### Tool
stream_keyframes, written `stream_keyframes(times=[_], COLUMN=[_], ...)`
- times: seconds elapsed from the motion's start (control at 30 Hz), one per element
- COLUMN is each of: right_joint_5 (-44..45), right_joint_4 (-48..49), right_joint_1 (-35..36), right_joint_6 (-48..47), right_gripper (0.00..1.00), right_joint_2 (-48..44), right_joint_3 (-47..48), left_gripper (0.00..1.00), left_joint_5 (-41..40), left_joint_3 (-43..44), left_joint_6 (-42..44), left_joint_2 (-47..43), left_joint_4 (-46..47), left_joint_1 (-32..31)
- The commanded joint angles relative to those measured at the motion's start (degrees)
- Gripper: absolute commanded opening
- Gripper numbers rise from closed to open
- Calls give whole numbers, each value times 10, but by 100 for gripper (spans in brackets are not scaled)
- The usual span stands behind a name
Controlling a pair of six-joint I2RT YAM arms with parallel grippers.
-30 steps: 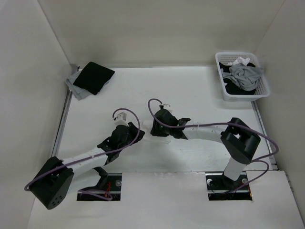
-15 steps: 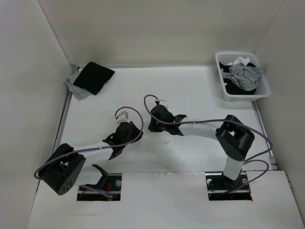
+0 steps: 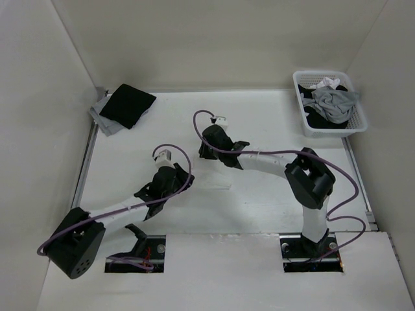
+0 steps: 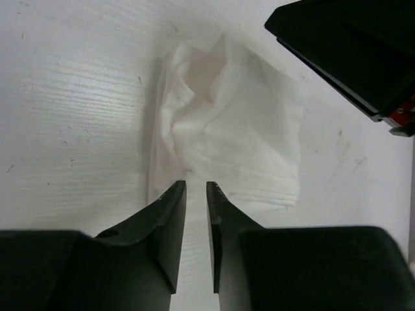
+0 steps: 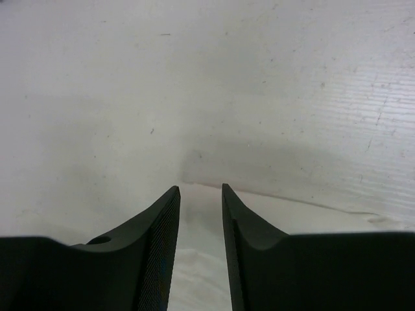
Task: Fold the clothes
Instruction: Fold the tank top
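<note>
The clothes (image 4: pixel 227 139), a white top bunched into a small folded bundle, lie on the white table; in the top view the clothes (image 3: pixel 214 179) barely stand out between the two arms. My left gripper (image 4: pixel 194 189) has its tips at the bundle's near edge, jaws a narrow gap apart with nothing between them. In the top view the left gripper (image 3: pixel 184 176) sits just left of the bundle. My right gripper (image 5: pixel 200 191) hovers over the cloth's edge, open and empty; seen from above, the right gripper (image 3: pixel 203 153) is at the bundle's far side.
A white basket (image 3: pixel 358 115) at the back right holds grey, black and white garments. A black garment (image 3: pixel 128 103) lies on a grey garment (image 3: pixel 104 118) at the back left. Walls enclose the table on three sides.
The right gripper has moved toward the back, off the middle of the bundle. The left arm's elbow swung out and toward the front, while its gripper stayed by the cloth's left edge.
</note>
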Motion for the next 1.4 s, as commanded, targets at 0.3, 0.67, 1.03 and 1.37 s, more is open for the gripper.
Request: stream_keyframes(times=[0.3,0.67,1.03,1.37], right_joint_5=[-27,-89,-109,-112], right_joint_4=[78,201,250,199], right_joint_1=[16,-18,-22,-21], right_joint_6=[-7,40,63,56], right_gripper=[4,4,6,29], right_joint_2=[-161,-203,-205,-312], right_joint_3=[-167,-321,-402,-412], left_gripper=[16,15,14,22], left_joint_5=[0,40,59,58], left_joint_3=[49,191,218,161], left_joint_6=[-11,-10,5,14], left_joint_2=[-139,169,310,188], left_joint_4=[-94,93,169,185], left_joint_1=[-7,-1,87,94])
